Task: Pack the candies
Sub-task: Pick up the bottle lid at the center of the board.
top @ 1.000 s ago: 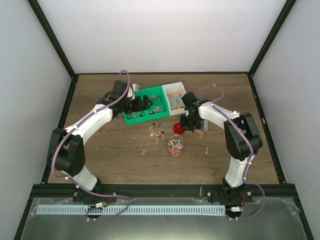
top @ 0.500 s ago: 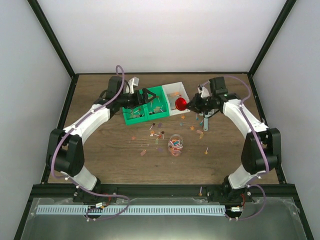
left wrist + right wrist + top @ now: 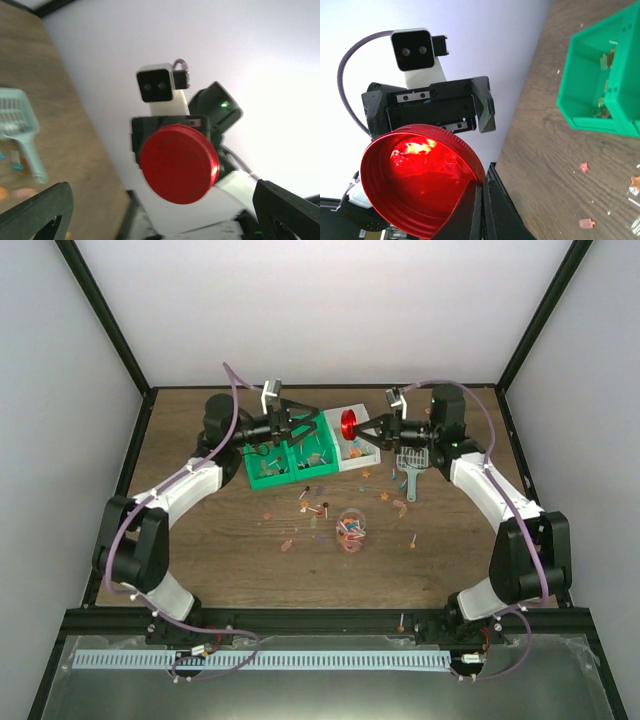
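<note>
Right gripper (image 3: 364, 427) raised over white bin (image 3: 352, 411), jaws clamped on rim of red lid (image 3: 348, 424). Left gripper (image 3: 303, 430) faces it above green bin (image 3: 268, 478), jaws wide apart, holding nothing. Loose candies (image 3: 318, 508) scattered on table (image 3: 200, 540); some in clear jar (image 3: 351, 530) and both bins. Scoop (image 3: 411, 468) lies near white bin.

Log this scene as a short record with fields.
left fingers: open, empty, facing the red lid
right fingers: shut on the red lid, held in the air
scoop: lying on the table, right of the white bin
jar: clear, uncapped, candies inside
candies: also loose on the table and in the green bin
</note>
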Controlling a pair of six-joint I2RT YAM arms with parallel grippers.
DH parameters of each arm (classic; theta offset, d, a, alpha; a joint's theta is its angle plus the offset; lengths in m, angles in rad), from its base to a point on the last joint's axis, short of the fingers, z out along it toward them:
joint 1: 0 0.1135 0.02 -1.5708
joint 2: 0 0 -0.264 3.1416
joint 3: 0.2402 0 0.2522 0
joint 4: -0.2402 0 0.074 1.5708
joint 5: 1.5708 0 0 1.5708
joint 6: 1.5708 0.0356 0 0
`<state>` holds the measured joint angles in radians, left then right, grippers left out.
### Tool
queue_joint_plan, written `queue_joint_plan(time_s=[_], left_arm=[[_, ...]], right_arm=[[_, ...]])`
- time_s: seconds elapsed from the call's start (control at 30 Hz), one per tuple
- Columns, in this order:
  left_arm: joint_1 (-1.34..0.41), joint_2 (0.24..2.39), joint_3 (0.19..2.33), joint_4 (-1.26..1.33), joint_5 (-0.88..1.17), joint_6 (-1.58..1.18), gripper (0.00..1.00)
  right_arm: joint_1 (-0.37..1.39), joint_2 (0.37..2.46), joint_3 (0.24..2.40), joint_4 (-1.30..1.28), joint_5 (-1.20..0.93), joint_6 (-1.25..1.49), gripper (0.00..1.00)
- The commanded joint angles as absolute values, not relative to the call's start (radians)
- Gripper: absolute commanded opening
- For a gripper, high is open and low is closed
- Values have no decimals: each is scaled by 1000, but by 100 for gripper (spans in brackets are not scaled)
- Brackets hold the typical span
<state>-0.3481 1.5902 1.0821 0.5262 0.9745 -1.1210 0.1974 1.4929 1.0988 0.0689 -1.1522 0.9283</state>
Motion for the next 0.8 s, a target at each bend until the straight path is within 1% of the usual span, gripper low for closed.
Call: queue_joint_plan(time_s=[0.0, 0.1, 0.17, 0.33, 0.43, 0.5, 0.6, 0.77], left_arm=[[-370, 1669, 1038, 1012, 1099, -1593, 100], [-398, 1744, 1016, 1332, 1077, -1891, 100], [-422, 1784, 1035, 1428, 1065, -2002, 100], [-478, 1799, 1084, 1355, 1065, -1998, 100], [-481, 1807, 1074, 1432, 1001, -2072, 100], [-480, 1818, 1074, 1526, 976, -2137, 100], [-480, 1832, 1078, 1588, 952, -2192, 100], [-482, 1815, 1079, 1494, 971, -2124, 100]], right_arm=[[193, 1457, 1182, 89, -1168, 798, 1], [194, 1453, 1215, 32, -1150, 705, 1], [198, 1460, 1235, -3, -1151, 654, 1], [207, 1455, 1256, -21, -1161, 597, 1], [206, 1450, 1260, -28, -1169, 579, 1], [206, 1448, 1255, -12, -1186, 587, 1], [207, 1446, 1246, 3, -1200, 593, 1], [206, 1442, 1243, -11, -1223, 580, 1]])
